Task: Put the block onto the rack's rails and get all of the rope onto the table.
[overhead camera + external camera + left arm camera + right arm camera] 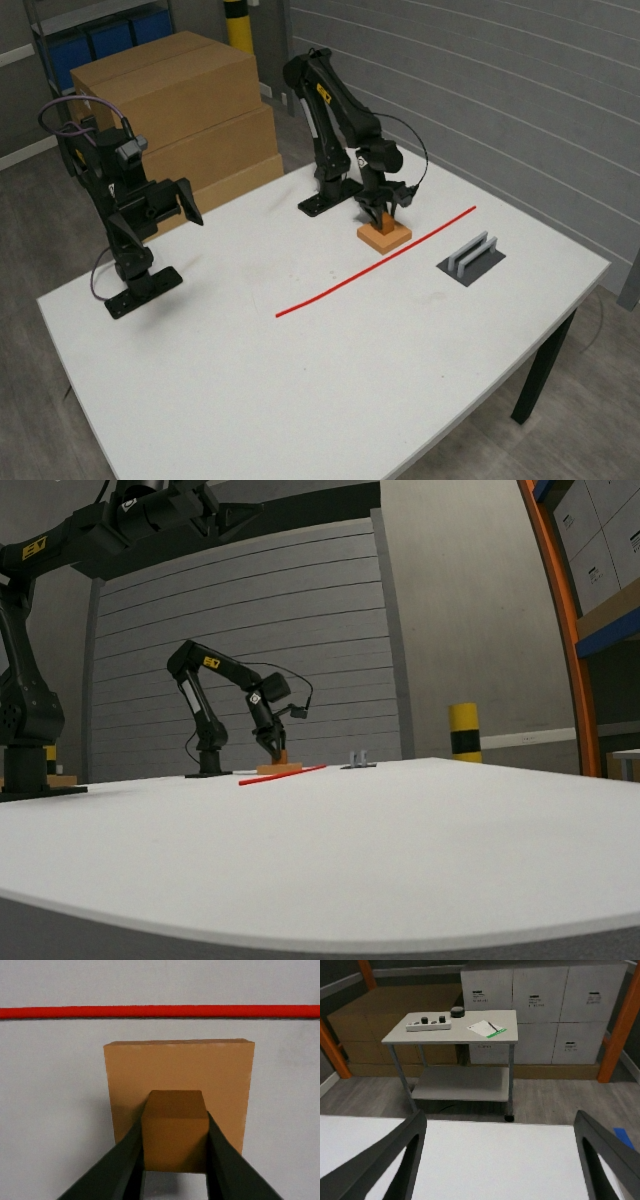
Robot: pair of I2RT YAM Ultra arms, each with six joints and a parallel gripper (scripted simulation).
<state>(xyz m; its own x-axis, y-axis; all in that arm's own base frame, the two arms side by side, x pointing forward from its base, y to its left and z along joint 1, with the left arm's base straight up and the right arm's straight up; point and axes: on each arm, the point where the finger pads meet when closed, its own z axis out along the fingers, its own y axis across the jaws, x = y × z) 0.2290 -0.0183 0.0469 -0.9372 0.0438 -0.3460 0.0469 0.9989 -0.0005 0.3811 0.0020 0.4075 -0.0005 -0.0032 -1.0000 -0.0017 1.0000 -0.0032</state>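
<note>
The orange block (373, 239) (264, 769) (175, 1067), a flat square slab with a small raised knob, lies on the table between the left arm and the rope. My left gripper (386, 222) (280, 753) (175, 1116) points down, shut on the block's knob. The red rope (351, 279) (258, 779) (160, 1011) lies nearly straight beside the block, both ends on the table. The rack (467, 280) (358, 766) stands across the rope, its two grey rails (478, 253) bare. My right gripper (170, 235) (241, 522) (497, 1116) is open and empty, high above the table.
The white table (330, 382) (361, 862) (500, 1160) carries both arm bases. The rope runs between the block and the rack. The rack is near the table's far right corner in the top view. Stacked cardboard boxes (175, 93) stand behind the table on the floor.
</note>
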